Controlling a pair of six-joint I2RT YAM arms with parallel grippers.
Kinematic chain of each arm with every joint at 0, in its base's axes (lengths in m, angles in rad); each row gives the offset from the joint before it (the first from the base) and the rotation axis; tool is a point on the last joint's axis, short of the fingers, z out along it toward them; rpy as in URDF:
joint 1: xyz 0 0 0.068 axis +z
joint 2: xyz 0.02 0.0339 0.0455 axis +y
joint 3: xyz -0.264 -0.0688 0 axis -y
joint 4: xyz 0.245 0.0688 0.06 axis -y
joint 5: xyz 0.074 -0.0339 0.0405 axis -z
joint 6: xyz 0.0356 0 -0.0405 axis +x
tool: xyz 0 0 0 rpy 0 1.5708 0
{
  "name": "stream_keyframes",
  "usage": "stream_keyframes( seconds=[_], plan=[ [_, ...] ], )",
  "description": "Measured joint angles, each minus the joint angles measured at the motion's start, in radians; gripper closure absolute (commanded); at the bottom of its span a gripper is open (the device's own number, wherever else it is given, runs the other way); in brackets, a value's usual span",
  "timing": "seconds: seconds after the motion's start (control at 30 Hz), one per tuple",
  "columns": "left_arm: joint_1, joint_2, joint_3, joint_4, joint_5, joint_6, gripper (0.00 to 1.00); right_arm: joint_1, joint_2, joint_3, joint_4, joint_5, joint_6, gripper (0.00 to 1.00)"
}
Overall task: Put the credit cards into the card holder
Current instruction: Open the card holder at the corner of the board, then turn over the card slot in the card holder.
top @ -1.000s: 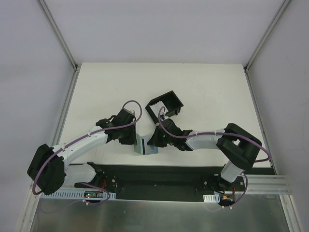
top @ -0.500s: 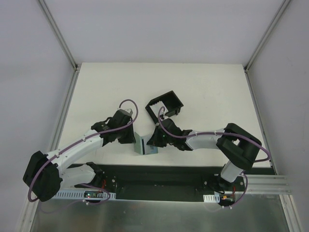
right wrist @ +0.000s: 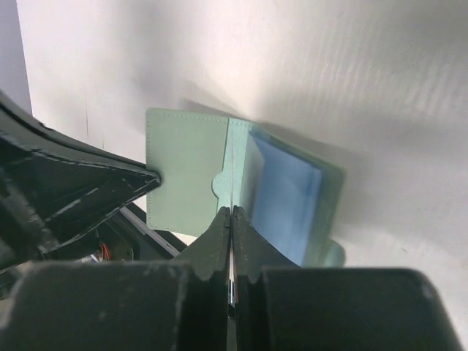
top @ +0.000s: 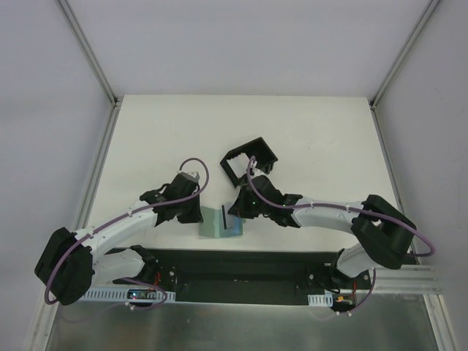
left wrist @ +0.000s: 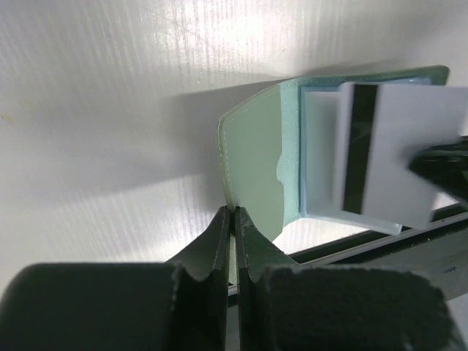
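A grey-green flat case lies open near the table's front edge. My left gripper is shut on the edge of its flap, as the left wrist view shows. My right gripper is shut on the whitish-grey card with a dark stripe; that card is edge-on between its fingers in the right wrist view and stands over the case's pocket. The light blue card sits in the case's pocket. The black card holder stands behind the right gripper, apart from both.
The black base rail runs along the table's near edge just in front of the case. Grey side walls and metal posts bound the white table on both sides.
My left gripper has closed on the case's flap. My right gripper has drawn the striped card further out of the pocket, and its arm has stretched out.
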Motion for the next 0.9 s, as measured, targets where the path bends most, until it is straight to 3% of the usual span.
stream_keyframes(
  seconds=[0.2,0.9],
  plan=[
    [0.0,-0.006,-0.02,0.019,0.001,0.0,1.0,-0.021,-0.118,0.0,-0.105,0.075,-0.047,1.0],
    [0.0,-0.008,-0.02,0.039,0.005,0.0,1.0,-0.048,-0.223,-0.006,-0.307,0.126,-0.061,1.0]
  ],
)
